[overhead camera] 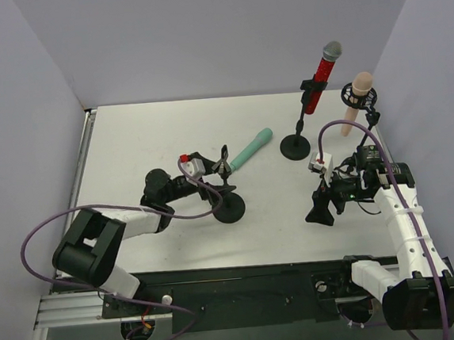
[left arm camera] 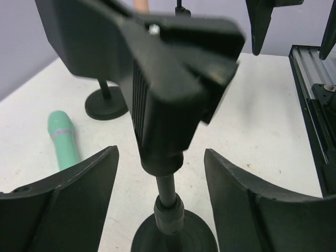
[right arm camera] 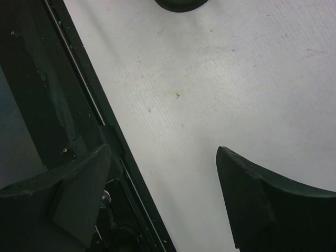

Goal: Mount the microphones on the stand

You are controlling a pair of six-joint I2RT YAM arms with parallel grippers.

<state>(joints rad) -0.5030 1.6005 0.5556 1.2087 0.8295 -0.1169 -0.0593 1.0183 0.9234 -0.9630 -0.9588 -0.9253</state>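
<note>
The glittery red microphone [overhead camera: 322,72] sits clipped on a black stand [overhead camera: 295,146] at the back. The peach-pink microphone [overhead camera: 358,99] sits in a second stand's holder at the far right. The mint-green microphone [overhead camera: 250,150] lies flat on the table; it also shows in the left wrist view [left arm camera: 63,142]. A third stand [overhead camera: 231,207] has an empty clip [left arm camera: 173,79]. My left gripper [overhead camera: 219,185] is open, its fingers either side of that stand's pole [left arm camera: 167,190], not touching. My right gripper [overhead camera: 321,209] is open and empty, pointing down at bare table [right arm camera: 210,89].
The black front rail [right arm camera: 79,94] shows behind my right gripper's left finger in the right wrist view. A stand base [right arm camera: 178,4] shows at the top edge of the right wrist view. Purple walls close in the table at the back and sides. Purple cables loop from both arms.
</note>
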